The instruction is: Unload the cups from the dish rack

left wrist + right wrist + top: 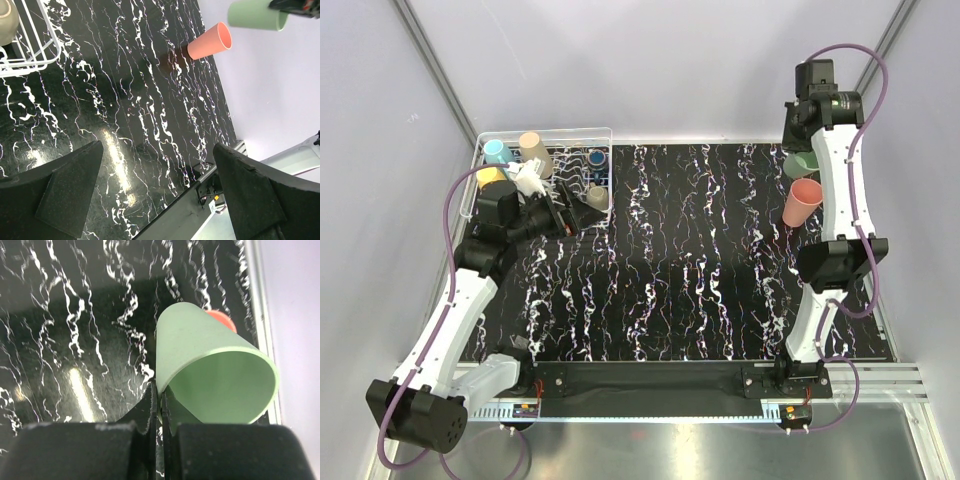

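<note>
The white wire dish rack [560, 135] stands at the table's far left. In it are a pale blue cup [497, 151], a tan tumbler [531, 150], a yellow cup [491, 179], a navy cup [597, 158] and a grey-brown cup [597, 198]. My left gripper [569, 215] is open and empty at the rack's near right corner; its view shows the rack's corner [31, 47]. My right gripper [161, 405] is shut on the rim of a green tumbler [210, 365], held tilted above the far right of the table [800, 163]. A pinkish tumbler [802, 202] stands just beside it.
The black marbled table [690, 270] runs between the rack and the right edge. A white crumpled part of my left wrist is above the rack. Lilac walls close in on the left, back and right. The pinkish tumbler [210, 41] and the green one [255, 14] show in the left wrist view.
</note>
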Controlling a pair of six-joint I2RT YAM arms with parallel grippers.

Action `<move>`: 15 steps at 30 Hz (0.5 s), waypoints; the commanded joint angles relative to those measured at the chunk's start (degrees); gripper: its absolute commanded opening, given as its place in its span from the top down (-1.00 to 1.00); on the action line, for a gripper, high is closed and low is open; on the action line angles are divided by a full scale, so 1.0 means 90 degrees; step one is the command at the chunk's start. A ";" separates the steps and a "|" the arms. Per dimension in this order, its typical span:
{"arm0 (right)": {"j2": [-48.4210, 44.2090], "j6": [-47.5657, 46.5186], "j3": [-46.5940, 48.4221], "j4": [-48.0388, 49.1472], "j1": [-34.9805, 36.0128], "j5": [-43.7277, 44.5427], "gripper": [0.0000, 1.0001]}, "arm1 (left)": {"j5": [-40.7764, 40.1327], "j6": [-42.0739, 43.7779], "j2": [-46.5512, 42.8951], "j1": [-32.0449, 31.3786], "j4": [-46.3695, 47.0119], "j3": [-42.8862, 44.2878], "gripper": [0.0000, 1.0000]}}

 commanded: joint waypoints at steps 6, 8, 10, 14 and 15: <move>-0.0056 -0.0115 -0.0234 -0.0002 -0.0559 0.0199 1.00 | -0.0084 0.0214 -0.0104 -0.0028 -0.0014 0.0159 -0.98; -0.0105 -0.0115 -0.0420 0.0096 -0.0619 0.0052 1.00 | -0.0093 0.0205 -0.0104 -0.0028 -0.0014 0.0159 -0.98; -0.0134 -0.0125 -0.0547 0.0243 -0.0687 -0.0105 1.00 | -0.0093 0.0205 -0.0104 -0.0028 -0.0024 0.0159 -0.98; -0.0047 -0.0261 -0.0889 0.0555 -0.0814 -0.0639 1.00 | -0.0113 0.0195 -0.0095 -0.0028 -0.0004 0.0149 -0.98; -0.0008 -0.0252 -0.0938 0.0604 -0.0863 -0.0690 1.00 | -0.0103 0.0185 -0.0095 -0.0028 0.0006 0.0139 -0.98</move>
